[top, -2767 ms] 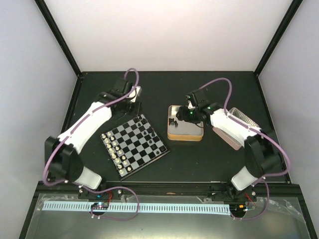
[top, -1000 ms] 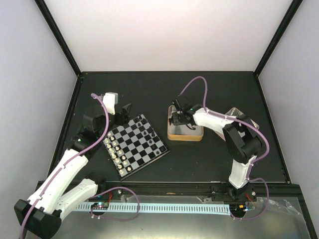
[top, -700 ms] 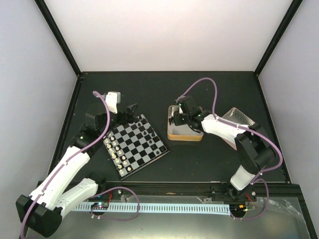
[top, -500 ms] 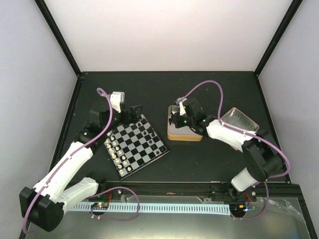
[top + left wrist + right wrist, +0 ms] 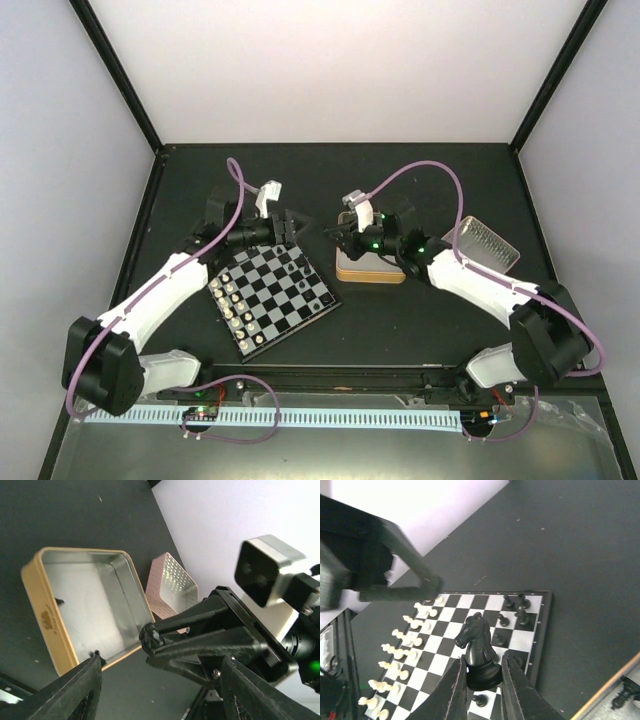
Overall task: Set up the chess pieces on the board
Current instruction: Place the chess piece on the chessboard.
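One black knight [image 5: 479,652] in right pincer [image 5: 483,669] — left pincer [image 5: 292,225] (gaping) faces it.

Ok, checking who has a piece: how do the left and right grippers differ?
The right gripper is shut on a black knight; the left gripper stands open, holding nothing. The right reaches from the tin's side, the left from over the board's far corner. Both hover tip to tip between them.

A gold tin [image 5: 370,274] lies near, perhaps, its lid [image 5: 484,243].
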Robot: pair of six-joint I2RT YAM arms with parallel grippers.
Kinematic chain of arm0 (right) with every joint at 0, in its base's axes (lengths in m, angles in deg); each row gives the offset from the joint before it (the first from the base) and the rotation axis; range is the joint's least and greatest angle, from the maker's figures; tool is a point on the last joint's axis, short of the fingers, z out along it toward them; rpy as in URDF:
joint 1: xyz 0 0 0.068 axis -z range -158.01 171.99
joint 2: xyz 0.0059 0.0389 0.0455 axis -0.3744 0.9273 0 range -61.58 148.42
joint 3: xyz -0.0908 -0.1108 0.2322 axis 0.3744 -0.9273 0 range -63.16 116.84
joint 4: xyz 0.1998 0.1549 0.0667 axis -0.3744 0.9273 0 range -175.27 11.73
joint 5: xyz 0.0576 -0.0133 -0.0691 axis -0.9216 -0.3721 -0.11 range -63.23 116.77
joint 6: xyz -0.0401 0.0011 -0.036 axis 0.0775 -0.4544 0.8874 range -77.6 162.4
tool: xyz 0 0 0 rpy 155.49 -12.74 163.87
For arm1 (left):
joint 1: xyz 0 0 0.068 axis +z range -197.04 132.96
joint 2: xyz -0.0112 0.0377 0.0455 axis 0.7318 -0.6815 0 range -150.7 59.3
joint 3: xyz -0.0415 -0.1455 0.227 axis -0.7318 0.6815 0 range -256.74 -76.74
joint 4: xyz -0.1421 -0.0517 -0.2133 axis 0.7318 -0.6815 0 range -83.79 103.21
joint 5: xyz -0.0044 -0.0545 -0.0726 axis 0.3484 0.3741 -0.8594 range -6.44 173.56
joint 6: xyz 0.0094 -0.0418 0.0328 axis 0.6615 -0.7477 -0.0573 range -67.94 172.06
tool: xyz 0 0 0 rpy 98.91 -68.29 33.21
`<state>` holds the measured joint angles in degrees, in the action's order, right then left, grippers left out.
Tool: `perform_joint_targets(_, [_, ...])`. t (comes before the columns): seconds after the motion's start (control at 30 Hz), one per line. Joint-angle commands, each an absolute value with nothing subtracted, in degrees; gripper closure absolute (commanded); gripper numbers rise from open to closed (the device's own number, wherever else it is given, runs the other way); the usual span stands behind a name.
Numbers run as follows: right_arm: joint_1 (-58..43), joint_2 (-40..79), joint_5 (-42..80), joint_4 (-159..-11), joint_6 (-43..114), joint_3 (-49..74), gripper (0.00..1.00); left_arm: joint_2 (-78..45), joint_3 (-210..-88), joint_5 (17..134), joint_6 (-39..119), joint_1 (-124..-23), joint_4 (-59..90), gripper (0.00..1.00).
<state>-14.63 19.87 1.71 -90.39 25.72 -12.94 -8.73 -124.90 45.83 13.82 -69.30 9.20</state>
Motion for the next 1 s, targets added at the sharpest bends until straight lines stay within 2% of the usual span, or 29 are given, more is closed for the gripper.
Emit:
perform_joint_targets(0.0, [-15.92,17.51,-1.91,-92.55,27.90,-12.53,0.89,-11.05,-128.60,36.87,6.39,-70.59,12.65,0.35])
perform_joint_targets(0.1, [-16.86,17.18,-1.03,-91.37,28.98,-12.03,0.89,-11.90,-129.83,37.77,5.93,-71.02,11.65,0.39])
perform_joint_targets(0.23, [-18.13,16.92,2.45,-90.01,30.48,-11.67,0.89,-13.67,-131.26,37.83,4.92,-71.18,8.77,0.51])
perform_joint_targets(0.43, [-19.81,16.33,8.08,-89.68,31.87,-11.51,0.89,-16.37,-131.32,37.94,3.54,-71.53,7.80,0.61])
perform_joint_targets(0.77, [-20.35,14.69,14.23,-91.15,31.96,-12.45,0.90,-15.36,-131.13,42.43,4.17,-71.56,5.30,0.58])
perform_joint_targets(0.97, [-20.52,14.05,13.44,-91.47,32.39,-12.56,0.89,-16.06,-131.41,41.56,3.81,-71.56,5.47,0.57])
